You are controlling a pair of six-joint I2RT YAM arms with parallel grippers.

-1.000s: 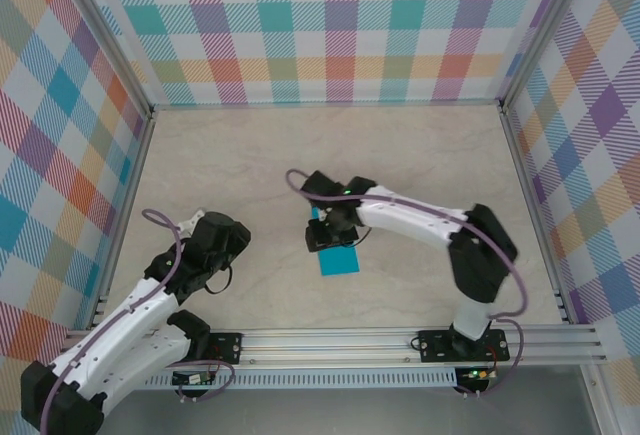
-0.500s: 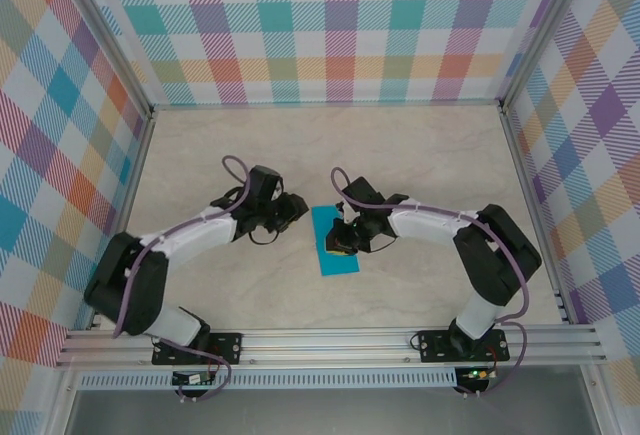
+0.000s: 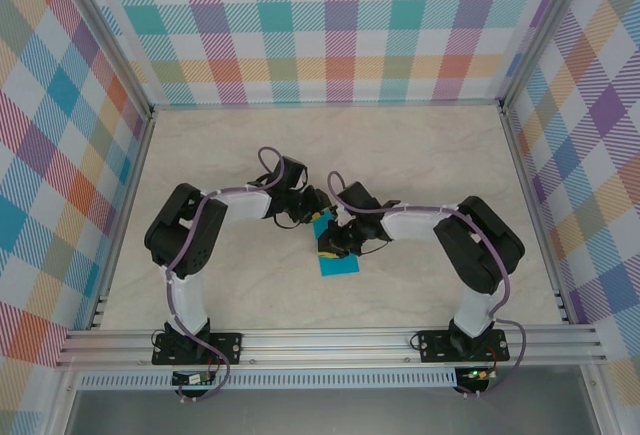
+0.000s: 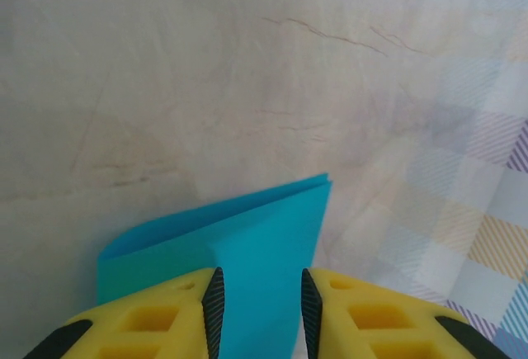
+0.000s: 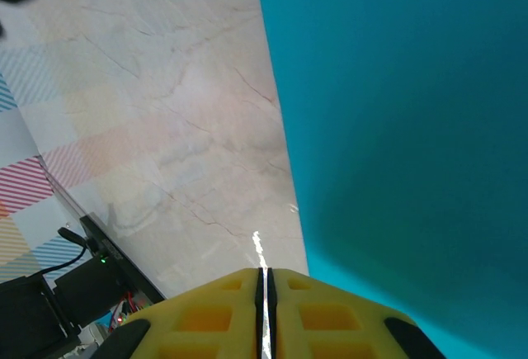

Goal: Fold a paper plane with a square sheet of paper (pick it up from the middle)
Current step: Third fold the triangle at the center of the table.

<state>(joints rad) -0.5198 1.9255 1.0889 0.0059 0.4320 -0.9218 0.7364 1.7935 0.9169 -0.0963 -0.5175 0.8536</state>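
1. Your square sheet of paper (image 3: 341,261) lies folded, mid table (image 3: 430,155), with the left gripper at its far end and the right one at its left edge.
2. Your left gripper (image 4: 261,281): jaws spread, folded teal layers showing in the gap.
3. Your right gripper (image 5: 264,275): jaws pressed together at the sheet's edge. Can't tell if any paper is caught.

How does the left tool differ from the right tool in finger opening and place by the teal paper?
The left tool holds its fingers apart, with the folded teal-blue paper sheet between them; the right tool presses its fingers together, the sheet beside them. Both have yellow fingers.
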